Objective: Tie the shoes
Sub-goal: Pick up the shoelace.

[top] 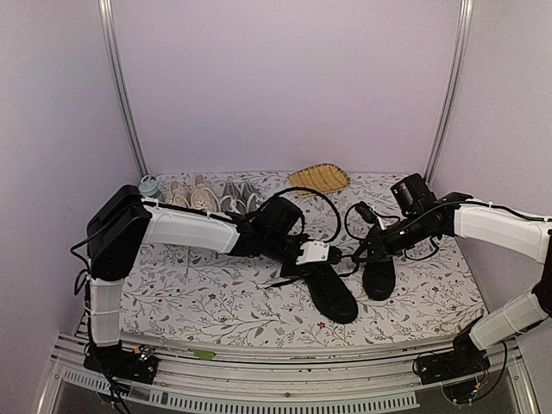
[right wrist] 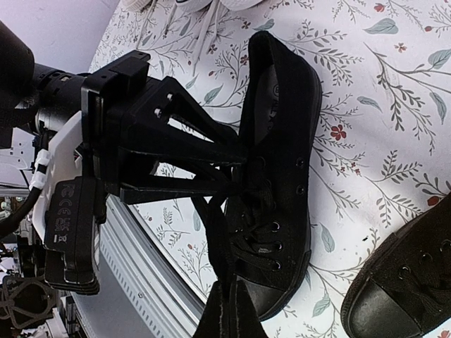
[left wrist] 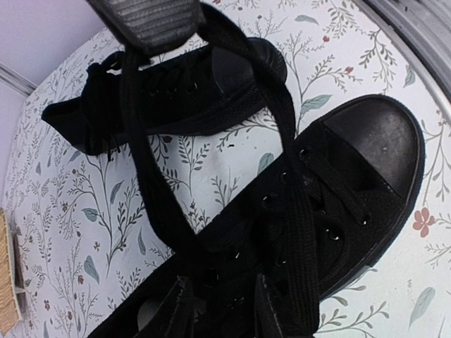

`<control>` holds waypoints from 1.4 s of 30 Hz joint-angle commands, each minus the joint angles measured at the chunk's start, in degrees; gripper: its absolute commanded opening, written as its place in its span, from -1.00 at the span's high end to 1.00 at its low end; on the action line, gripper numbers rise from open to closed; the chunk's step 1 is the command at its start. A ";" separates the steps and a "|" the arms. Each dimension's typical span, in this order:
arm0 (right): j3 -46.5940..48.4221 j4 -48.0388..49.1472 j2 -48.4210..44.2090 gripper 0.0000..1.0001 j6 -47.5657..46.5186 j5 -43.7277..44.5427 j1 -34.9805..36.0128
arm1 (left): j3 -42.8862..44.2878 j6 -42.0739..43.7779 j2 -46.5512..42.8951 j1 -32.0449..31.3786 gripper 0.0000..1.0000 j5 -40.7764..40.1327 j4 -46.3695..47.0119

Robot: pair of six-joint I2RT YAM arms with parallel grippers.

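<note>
Two black sneakers lie mid-table: the near one (top: 332, 291) and the right one (top: 379, 276). My left gripper (top: 335, 256) is at the near shoe's (left wrist: 352, 183) laces. Its fingers (left wrist: 221, 299) stand narrowly apart, and one strand of the black lace (left wrist: 151, 176) runs in between them, black on black. My right gripper (right wrist: 236, 310) is shut on that lace (right wrist: 215, 232) and holds it up. Its finger (left wrist: 144, 17) shows at the top of the left wrist view, with two taut strands dropping to the shoe. The other shoe (left wrist: 176, 91) lies to its right.
A beige pair (top: 194, 195) and a grey pair (top: 237, 193) sit at the back, beside a pale round object (top: 150, 185) and a yellow woven mat (top: 319, 178). Black cables (top: 323, 207) loop behind the grippers. A metal rail (top: 259, 366) runs along the near edge.
</note>
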 commanded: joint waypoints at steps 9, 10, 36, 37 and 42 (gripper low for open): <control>-0.42 0.92 -0.99 0.99 0.29 -1.36 0.01 | 0.07 6.49 -0.60 -0.21 0.32 -2.28 -8.14; -0.33 1.00 -0.84 0.99 0.29 -1.47 0.02 | 0.00 6.94 -0.77 -0.30 0.31 -2.53 -8.51; -0.33 4.82 1.31 0.99 5.43 -1.20 2.26 | -17.44 5.64 -16.96 -3.65 -0.04 -4.07 7.96; -0.32 5.23 1.49 0.99 5.53 -1.12 2.30 | -17.75 6.35 -16.40 -4.33 -0.08 -5.54 7.55; -0.23 7.68 2.74 0.99 6.72 -1.26 2.25 | -19.94 10.78 -13.92 -7.07 -0.12 -12.12 13.48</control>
